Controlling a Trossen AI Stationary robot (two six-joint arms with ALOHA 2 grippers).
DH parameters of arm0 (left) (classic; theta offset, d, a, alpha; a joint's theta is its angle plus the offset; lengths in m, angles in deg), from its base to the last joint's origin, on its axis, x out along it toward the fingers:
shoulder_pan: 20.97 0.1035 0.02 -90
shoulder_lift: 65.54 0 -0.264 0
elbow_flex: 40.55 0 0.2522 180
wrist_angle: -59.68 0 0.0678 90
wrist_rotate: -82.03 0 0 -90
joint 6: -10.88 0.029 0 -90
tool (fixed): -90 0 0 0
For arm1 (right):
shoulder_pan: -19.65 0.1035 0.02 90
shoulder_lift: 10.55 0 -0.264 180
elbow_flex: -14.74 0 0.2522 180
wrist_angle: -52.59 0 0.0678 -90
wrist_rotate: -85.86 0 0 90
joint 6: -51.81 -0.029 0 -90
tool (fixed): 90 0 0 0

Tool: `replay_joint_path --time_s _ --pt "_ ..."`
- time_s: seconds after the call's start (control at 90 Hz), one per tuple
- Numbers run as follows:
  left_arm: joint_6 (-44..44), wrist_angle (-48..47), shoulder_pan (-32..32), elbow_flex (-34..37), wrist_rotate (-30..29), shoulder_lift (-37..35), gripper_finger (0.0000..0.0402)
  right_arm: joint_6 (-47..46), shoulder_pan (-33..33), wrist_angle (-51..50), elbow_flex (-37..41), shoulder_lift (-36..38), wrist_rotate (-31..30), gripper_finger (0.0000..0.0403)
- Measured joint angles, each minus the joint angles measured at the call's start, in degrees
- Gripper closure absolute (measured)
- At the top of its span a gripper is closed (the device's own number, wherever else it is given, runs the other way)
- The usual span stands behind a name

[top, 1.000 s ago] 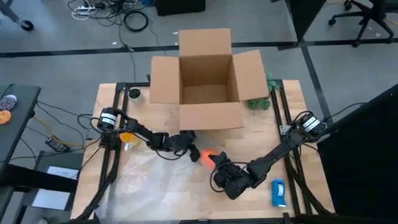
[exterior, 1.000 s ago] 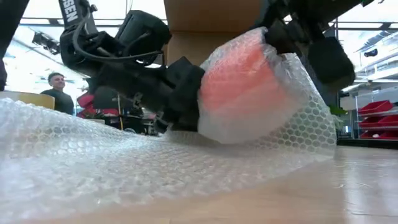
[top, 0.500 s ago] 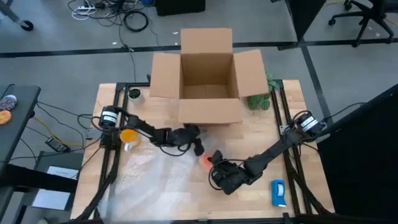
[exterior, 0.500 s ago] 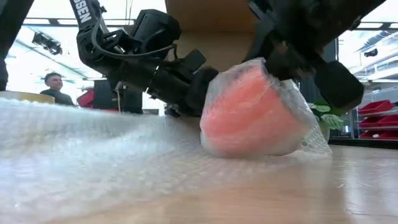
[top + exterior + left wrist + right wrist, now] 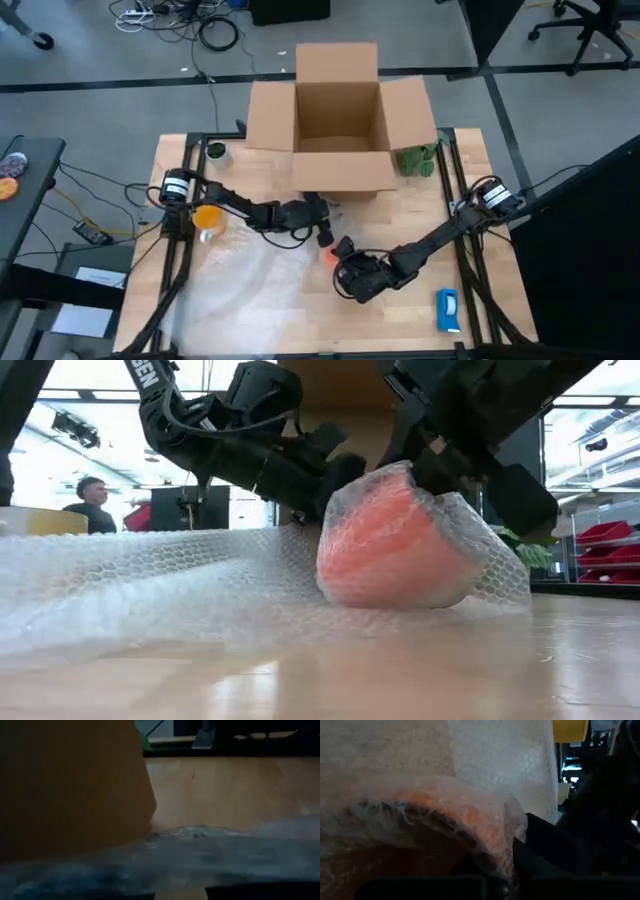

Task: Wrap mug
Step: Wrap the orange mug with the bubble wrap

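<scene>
- The mug (image 5: 390, 545), swathed in bubble wrap (image 5: 150, 575), lies on its side on the table (image 5: 420, 215) just in front of the cardboard box (image 5: 340, 110).
- The right gripper (image 5: 350, 272) presses on it from above, apparently pinning the wrap; its fingers' state cannot be told.
- The left gripper (image 5: 318, 226) sits behind the mug, likely tending the sheet's far edge; fingers unclear.

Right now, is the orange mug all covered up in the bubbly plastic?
Mostly covered: bubble wrap bulges over the mug in the low view. Its far side is hidden.

Orange mug (image 5: 385, 550) under clear dimpled bubble wrap (image 5: 150, 585).
</scene>
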Motion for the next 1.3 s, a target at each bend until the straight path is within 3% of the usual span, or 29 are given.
replay_joint_path --time_s 0.311,0.644,0.944,1.089,1.3 --pt "0.0 -10.9 -1.4 0.0 0.9 -6.8 0.0294 -3.4 -1.4 -1.2 -0.1 0.0 2.7 0.0400" --pt "-1.9 -36.4 -2.4 -0.1 0.4 -20.7 0.0294 -6.0 -1.5 -2.7 -0.1 -0.1 4.4 0.0400" --pt "-13.1 -59.1 -6.3 -0.1 -0.3 -32.5 0.0294 -6.2 -1.5 -2.9 -0.1 -0.1 4.7 0.0400" --pt "-16.7 -57.7 -10.1 0.0 -3.9 -31.1 0.0294 -5.9 -1.3 -2.0 0.0 -0.1 3.6 0.0400" --pt "-18.4 -52.8 -14.4 0.1 -3.9 -23.3 0.0294 -1.8 0.5 -3.0 0.4 1.8 -4.4 0.0400"
